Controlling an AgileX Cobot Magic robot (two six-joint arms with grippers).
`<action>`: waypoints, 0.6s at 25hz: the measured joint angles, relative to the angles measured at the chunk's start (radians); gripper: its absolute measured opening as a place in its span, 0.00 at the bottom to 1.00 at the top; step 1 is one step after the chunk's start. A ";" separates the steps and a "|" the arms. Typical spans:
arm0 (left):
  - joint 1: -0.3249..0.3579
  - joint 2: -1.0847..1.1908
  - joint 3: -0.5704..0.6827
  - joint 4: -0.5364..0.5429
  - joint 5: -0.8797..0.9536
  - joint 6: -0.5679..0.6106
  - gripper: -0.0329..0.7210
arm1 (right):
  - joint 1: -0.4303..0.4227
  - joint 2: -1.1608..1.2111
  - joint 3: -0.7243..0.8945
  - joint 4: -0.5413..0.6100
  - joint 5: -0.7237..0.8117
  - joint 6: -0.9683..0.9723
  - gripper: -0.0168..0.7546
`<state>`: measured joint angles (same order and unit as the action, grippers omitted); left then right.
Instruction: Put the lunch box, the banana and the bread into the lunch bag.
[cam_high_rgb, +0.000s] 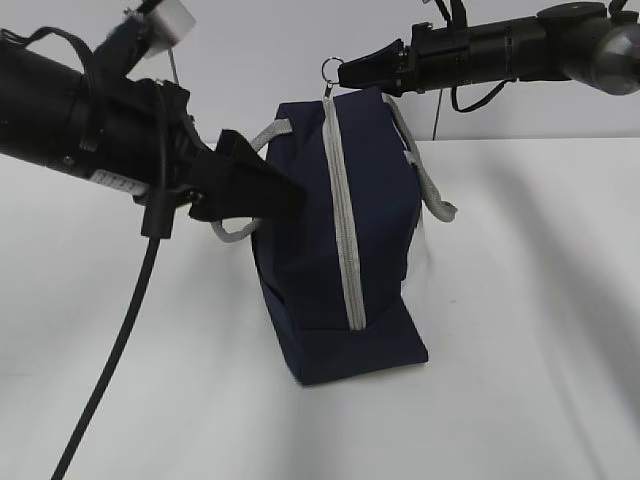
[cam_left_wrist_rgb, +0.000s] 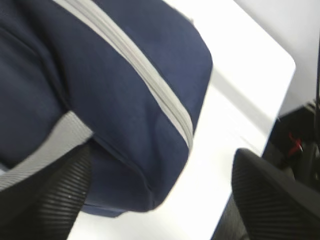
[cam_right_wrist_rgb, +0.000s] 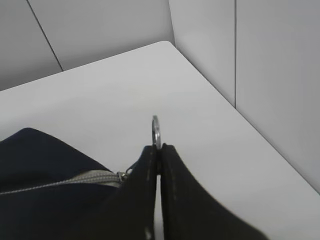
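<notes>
Your right gripper (cam_right_wrist_rgb: 159, 150) clamps the ring pull (cam_right_wrist_rgb: 156, 131); left gripper (cam_left_wrist_rgb: 160, 200) spread, lunch bag (cam_high_rgb: 340, 240) just ahead.

A plain white desk (cam_high_rgb: 520, 300) spreads below both tools, smooth and matte, with soft grey shadows lying on it. Its rounded far corner (cam_right_wrist_rgb: 162, 45) shows ahead of the right tool, and another rounded corner (cam_left_wrist_rgb: 287, 57) shows beyond the left tool. Behind the desk, past the right tool, stands a pale grey wall (cam_right_wrist_rgb: 100, 25) made of flat panels with thin dark seams (cam_right_wrist_rgb: 235, 50) running down between them. Off the desk's edge, to the right of the left tool, lies a dark area holding a small red item (cam_left_wrist_rgb: 295, 145), too blurred to identify.
</notes>
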<state>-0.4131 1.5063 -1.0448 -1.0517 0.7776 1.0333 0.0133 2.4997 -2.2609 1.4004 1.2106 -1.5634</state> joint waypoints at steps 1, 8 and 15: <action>0.000 -0.012 0.000 -0.001 -0.027 -0.023 0.80 | 0.000 0.000 0.000 0.000 0.000 0.000 0.02; 0.021 -0.017 -0.082 0.002 -0.181 -0.351 0.76 | 0.000 0.000 0.000 -0.045 0.000 -0.011 0.02; 0.082 0.128 -0.237 0.002 -0.203 -0.548 0.52 | 0.000 0.000 0.000 -0.062 0.000 -0.042 0.02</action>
<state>-0.3307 1.6339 -1.2820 -1.0497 0.5748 0.4852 0.0133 2.4996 -2.2609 1.3381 1.2106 -1.6051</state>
